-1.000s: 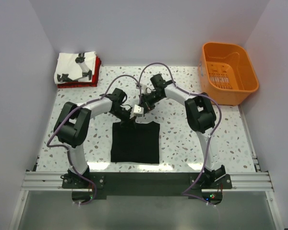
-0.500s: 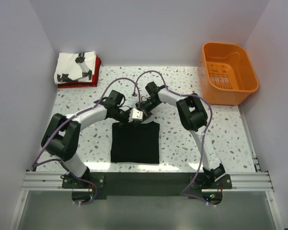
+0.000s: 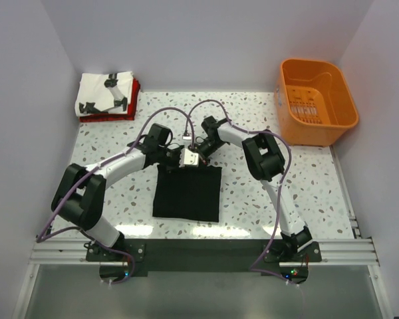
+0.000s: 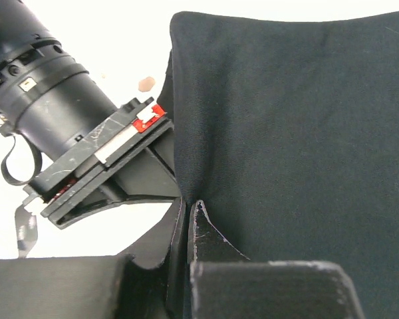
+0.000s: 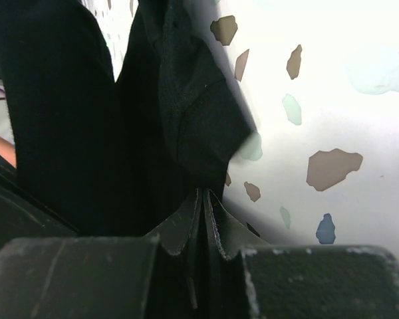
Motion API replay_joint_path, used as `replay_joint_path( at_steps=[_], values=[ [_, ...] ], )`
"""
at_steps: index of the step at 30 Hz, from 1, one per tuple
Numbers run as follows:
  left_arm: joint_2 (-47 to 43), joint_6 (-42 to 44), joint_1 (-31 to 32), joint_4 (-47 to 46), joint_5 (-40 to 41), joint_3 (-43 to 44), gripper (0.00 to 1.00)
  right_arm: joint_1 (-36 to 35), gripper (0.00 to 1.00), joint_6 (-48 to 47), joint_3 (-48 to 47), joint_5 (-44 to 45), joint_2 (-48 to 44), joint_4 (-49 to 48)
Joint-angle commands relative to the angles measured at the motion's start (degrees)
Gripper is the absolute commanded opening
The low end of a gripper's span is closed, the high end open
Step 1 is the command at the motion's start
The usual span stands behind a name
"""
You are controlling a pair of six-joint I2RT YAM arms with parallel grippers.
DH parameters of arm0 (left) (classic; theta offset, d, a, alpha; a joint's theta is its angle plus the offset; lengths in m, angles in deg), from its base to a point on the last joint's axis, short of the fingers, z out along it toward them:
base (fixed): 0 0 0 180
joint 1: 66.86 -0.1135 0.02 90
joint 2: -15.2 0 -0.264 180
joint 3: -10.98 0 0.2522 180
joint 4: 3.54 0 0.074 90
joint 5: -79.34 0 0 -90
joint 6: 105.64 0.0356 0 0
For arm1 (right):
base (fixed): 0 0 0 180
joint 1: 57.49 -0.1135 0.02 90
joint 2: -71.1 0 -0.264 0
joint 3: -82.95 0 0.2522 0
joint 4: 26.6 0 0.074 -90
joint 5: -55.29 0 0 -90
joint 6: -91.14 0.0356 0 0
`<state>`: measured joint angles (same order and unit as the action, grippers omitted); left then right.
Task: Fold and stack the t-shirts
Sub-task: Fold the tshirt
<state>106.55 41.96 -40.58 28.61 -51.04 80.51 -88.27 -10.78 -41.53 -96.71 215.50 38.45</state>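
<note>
The folded black t-shirt (image 3: 187,194) lies on the table's near middle. Both grippers meet at its far edge. My left gripper (image 3: 177,161) is shut on that edge; the left wrist view shows the cloth (image 4: 286,119) pinched between its fingertips (image 4: 198,219). My right gripper (image 3: 197,158) is shut on the same edge next to it; the right wrist view shows bunched black cloth (image 5: 186,106) clamped in its jaws. The white t-shirt with black figures (image 3: 105,94) lies folded on the red t-shirt (image 3: 110,116) at the far left corner.
An orange plastic basket (image 3: 317,100) stands at the far right. Pale grey walls close in the speckled table (image 3: 253,193) on the left, back and right. The right arm's wrist (image 4: 60,126) shows close by in the left wrist view.
My left gripper has moved slightly away from me and my right gripper slightly toward me, still close together. The black t-shirt's far edge has shifted with the left one and its right far corner has spread out a little.
</note>
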Motion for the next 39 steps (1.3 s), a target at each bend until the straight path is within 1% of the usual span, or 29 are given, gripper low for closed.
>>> replay_joint_path(
  at_steps=[1, 16, 20, 25, 26, 27, 29, 30, 33, 36, 39],
  values=[
    [-3.1, 0.6, 0.1, -7.1, 0.4, -0.7, 0.0, -0.2, 0.08, -2.9, -1.5, 1.8, 1.8, 1.6],
    [-3.6, 0.1, -0.1, -17.4, 3.0, -3.5, 0.0, -0.1, 0.08, -4.7, -2.6, 1.7, 2.6, 3.6],
    [-3.5, 0.1, -0.1, -22.7, 4.3, -5.3, 0.0, -0.1, 0.08, -5.1, -3.3, 1.7, 2.9, 4.3],
    [-3.6, 1.2, -0.1, -24.2, 5.0, -6.6, 0.01, 0.3, 0.1, -5.2, -4.5, 2.3, 3.0, 5.0],
    [-4.0, 1.1, -0.1, -26.3, 5.5, -7.2, 0.06, 0.5, 0.11, -5.1, -5.1, 2.7, 3.0, 5.0],
    [-4.2, 0.7, -0.1, -27.7, 6.4, -8.8, 0.24, 0.5, 0.12, -5.2, -5.5, 3.1, 3.0, 4.9],
    [-6.1, 0.0, -0.1, -32.4, 7.9, -10.7, 0.4, 0.6, 0.14, -6.1, -7.4, 4.9, 3.0, 5.7],
    [-6.7, -0.6, -0.1, -33.2, 8.9, -12.0, 0.48, 0.6, 0.15, -6.2, -8.2, 5.4, 2.9, 5.8],
    [-10.0, -1.6, -0.1, -33.1, 9.4, -12.9, 0.54, 0.6, 0.19, -7.6, -11.7, 7.6, 3.0, 7.2],
    [-14.3, -2.8, -0.1, -30.2, 8.5, -13.8, 0.54, 0.6, 0.22, -9.4, -15.3, 9.5, 3.1, 9.4],
    [-19.0, -4.7, -0.3, -25.4, 7.4, -13.9, 0.56, 0.6, 0.24, -10.9, -18.9, 12.0, 2.5, 11.1]
  ],
)
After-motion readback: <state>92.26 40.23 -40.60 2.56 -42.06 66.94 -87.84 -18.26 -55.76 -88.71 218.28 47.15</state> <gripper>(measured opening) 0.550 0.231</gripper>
